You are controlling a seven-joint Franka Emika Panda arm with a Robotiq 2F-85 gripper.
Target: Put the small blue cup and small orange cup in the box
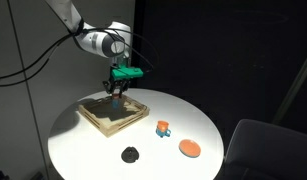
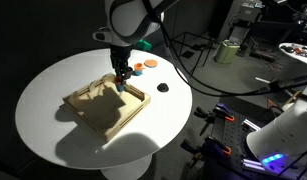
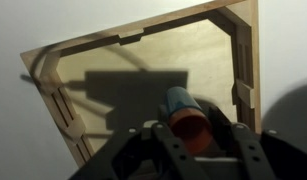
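Observation:
My gripper [image 3: 183,140] is shut on the small blue cup [image 3: 179,103], whose inside looks reddish-orange. It holds the cup well above the floor of the shallow wooden box [image 3: 113,50]. In both exterior views the gripper [image 1: 117,93] [image 2: 122,80] hangs over the box [image 1: 97,113] [image 2: 88,112], near its far side. The small orange cup [image 1: 163,128] stands on the white round table outside the box; it also shows in an exterior view [image 2: 139,69].
A flat orange disc [image 1: 190,148] [image 2: 150,65] and a small black object [image 1: 130,154] [image 2: 162,87] lie on the white round table [image 1: 83,150] [image 2: 43,90]. A dark chair [image 1: 268,150] stands beside the table. Cables and equipment [image 2: 263,90] lie beyond the table.

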